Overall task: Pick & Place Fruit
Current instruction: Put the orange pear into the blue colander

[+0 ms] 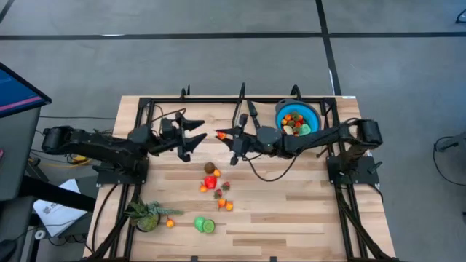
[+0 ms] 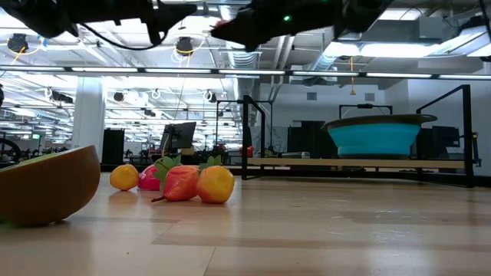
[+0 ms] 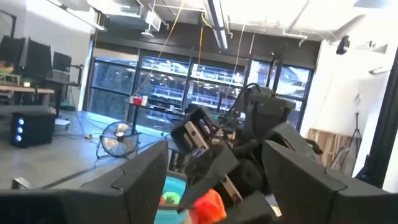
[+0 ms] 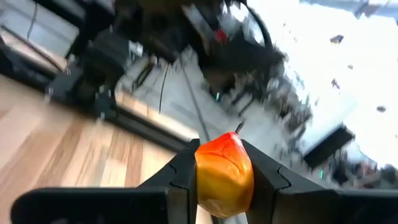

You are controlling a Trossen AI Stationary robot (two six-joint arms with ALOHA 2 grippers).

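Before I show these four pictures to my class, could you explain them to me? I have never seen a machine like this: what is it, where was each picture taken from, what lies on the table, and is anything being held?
It is a robot with two dark arms fixed at a wooden table; each arm ends in a two-finger tool. One picture looks straight down from above, one looks level across the tabletop, and two come from cameras on the arms' wrists.

On the table lie small toy fruits, a spiky green plant and a blue bowl already holding some fruit.

The right tool grips a red-orange fruit, seen close up between its fingers in its own wrist picture. The left tool faces it in mid-air with its fingers open and empty. Both hang above the table, near its middle.
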